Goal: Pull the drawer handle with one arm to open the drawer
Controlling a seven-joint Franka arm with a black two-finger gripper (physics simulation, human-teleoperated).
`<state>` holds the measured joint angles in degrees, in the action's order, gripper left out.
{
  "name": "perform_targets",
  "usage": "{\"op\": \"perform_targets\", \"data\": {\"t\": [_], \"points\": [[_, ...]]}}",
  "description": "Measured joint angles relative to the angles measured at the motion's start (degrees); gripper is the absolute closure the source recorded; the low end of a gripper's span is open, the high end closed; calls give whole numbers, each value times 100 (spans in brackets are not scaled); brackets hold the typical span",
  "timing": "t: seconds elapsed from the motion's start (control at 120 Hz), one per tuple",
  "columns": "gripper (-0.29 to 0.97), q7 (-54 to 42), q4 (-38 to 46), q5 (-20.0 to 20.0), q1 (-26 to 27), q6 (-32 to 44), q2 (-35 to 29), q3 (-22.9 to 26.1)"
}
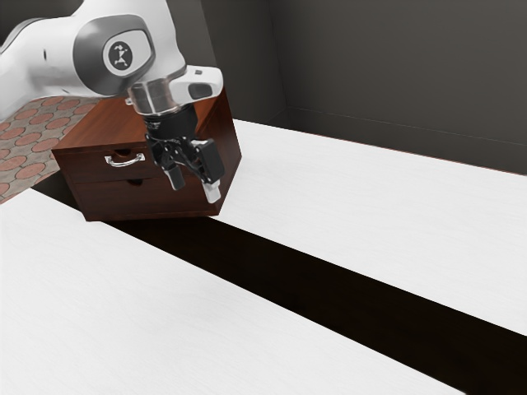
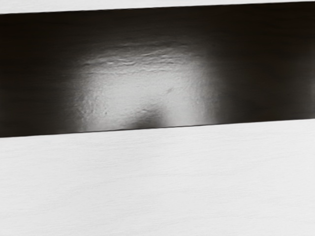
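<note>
A small brown wooden cabinet (image 1: 115,136) stands on the table at the exterior view's left. Its upper drawer (image 1: 97,164) carries a silver handle (image 1: 125,160) and looks flush with the cabinet's front. A lower drawer front (image 1: 123,196) lies beneath it. My black gripper (image 1: 195,192) hangs in front of the cabinet's right corner, to the right of the handle and apart from it. Its fingers (image 1: 213,192) stand apart, open, with nothing between them. In the wrist view, the dark band of the table (image 2: 157,73) lies under my hand.
The white table (image 1: 370,214) is crossed diagonally by a dark stripe (image 1: 329,288). A patterned red floor (image 1: 33,123) shows behind the cabinet at the left. Dark walls close the back. Wide free room lies toward the exterior view's right.
</note>
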<state>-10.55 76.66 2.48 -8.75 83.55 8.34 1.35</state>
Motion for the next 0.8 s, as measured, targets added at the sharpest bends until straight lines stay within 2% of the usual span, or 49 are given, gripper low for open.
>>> {"op": "perform_targets", "data": {"t": [0.217, 0.35, 0.525, 0.633, 0.8], "points": [[0, 7, -23, 24, -6, -16, 2, -4], [0, 17, -1014, 17, 9, -394, -119, -83], [0, -28, -979, -4, -2, -814, -446, -167], [0, -116, -54, -49, 142, -954, -1133, -304], [0, -383, 3266, -279, 93, -402, -3645, -508]]}}
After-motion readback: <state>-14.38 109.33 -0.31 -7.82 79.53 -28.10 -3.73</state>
